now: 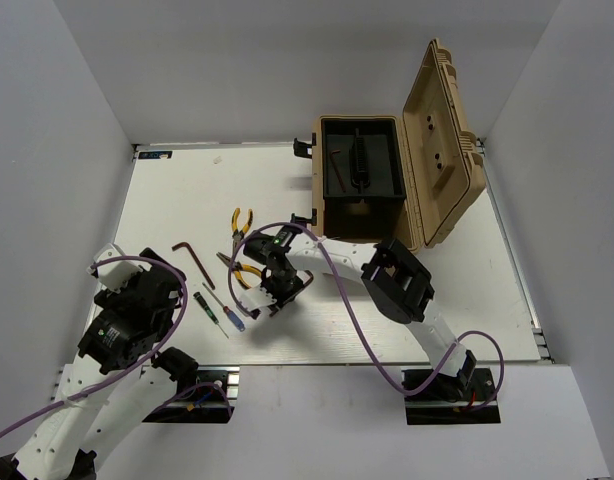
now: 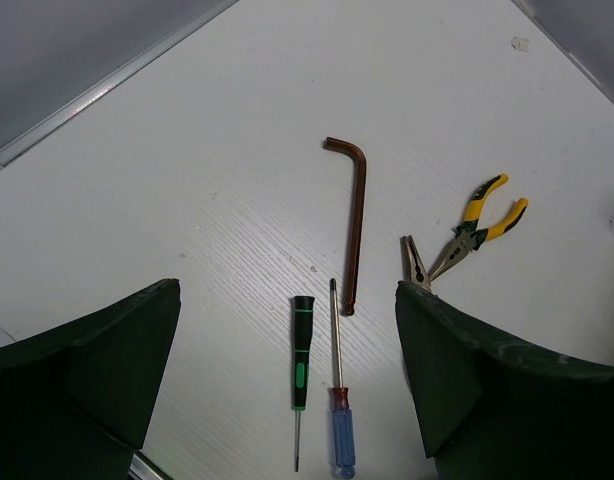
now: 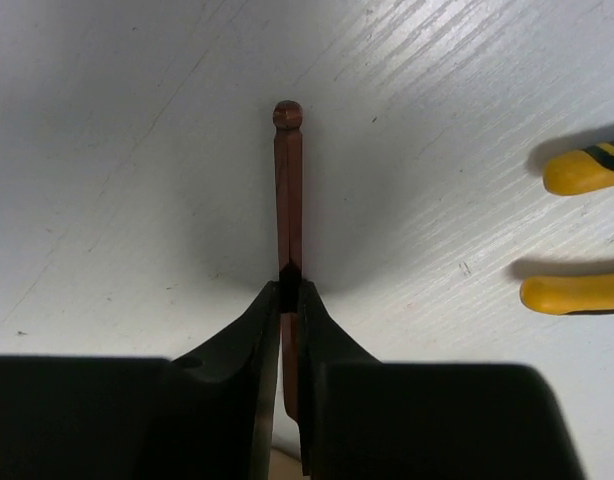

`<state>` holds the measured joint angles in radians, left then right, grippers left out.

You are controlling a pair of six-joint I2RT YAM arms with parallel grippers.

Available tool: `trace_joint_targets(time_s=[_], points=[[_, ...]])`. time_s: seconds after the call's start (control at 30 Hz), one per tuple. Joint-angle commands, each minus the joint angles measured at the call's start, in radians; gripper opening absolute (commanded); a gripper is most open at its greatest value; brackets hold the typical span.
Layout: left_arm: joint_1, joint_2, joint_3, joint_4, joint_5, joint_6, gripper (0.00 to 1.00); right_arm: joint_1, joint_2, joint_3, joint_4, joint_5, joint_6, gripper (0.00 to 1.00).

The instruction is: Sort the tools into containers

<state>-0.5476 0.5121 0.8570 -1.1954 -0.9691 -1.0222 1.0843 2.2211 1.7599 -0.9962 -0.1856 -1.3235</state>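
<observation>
My right gripper (image 3: pixel 290 285) is shut on a reddish-brown hex key (image 3: pixel 288 180), whose ball end points away from the fingers just over the white table; in the top view that gripper (image 1: pixel 272 285) is mid-table. Yellow pliers handles (image 3: pixel 577 292) lie to its right. My left gripper (image 2: pixel 285 290) hangs open above a green-handled screwdriver (image 2: pixel 301 350) and a blue-handled screwdriver (image 2: pixel 342 435). An L-shaped hex key (image 2: pixel 355 220) and yellow-handled pliers (image 2: pixel 477 225) lie beyond them. From above, two pliers (image 1: pixel 240 222) (image 1: pixel 244 268) show left of the right gripper.
A tan toolbox (image 1: pixel 442 150) stands open at the back right, its lid raised, with a black tray (image 1: pixel 359 165) inside. The table's metal edge (image 2: pixel 97 95) runs along the far left. White walls enclose the table.
</observation>
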Motion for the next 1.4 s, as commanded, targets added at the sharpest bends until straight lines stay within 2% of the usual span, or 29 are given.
trace_joint_targets(time_s=[0.0, 0.37, 0.67, 0.93, 1.1, 1.37], points=[[0.003, -0.006, -0.01, 0.01, -0.016, -0.022, 0.99, 0.002, 0.103, -0.066, -0.116, -0.011, 0.067, 0.0], [0.003, 0.003, -0.01, 0.01, -0.025, -0.022, 0.99, 0.009, -0.035, 0.029, -0.171, -0.12, 0.308, 0.0], [0.003, 0.003, -0.01, 0.01, -0.025, -0.022, 0.99, 0.014, -0.075, 0.219, -0.232, -0.23, 0.48, 0.0], [0.003, 0.012, -0.01, 0.01, -0.025, -0.022, 0.99, 0.006, -0.103, 0.391, -0.202, -0.278, 0.642, 0.0], [0.003, 0.012, -0.01, 0.01, -0.034, -0.022, 0.99, 0.003, -0.193, 0.392, -0.095, -0.239, 0.74, 0.0], [0.003, 0.002, -0.01, 0.0, -0.034, -0.022, 0.99, -0.058, -0.284, 0.378, 0.2, 0.015, 0.855, 0.0]])
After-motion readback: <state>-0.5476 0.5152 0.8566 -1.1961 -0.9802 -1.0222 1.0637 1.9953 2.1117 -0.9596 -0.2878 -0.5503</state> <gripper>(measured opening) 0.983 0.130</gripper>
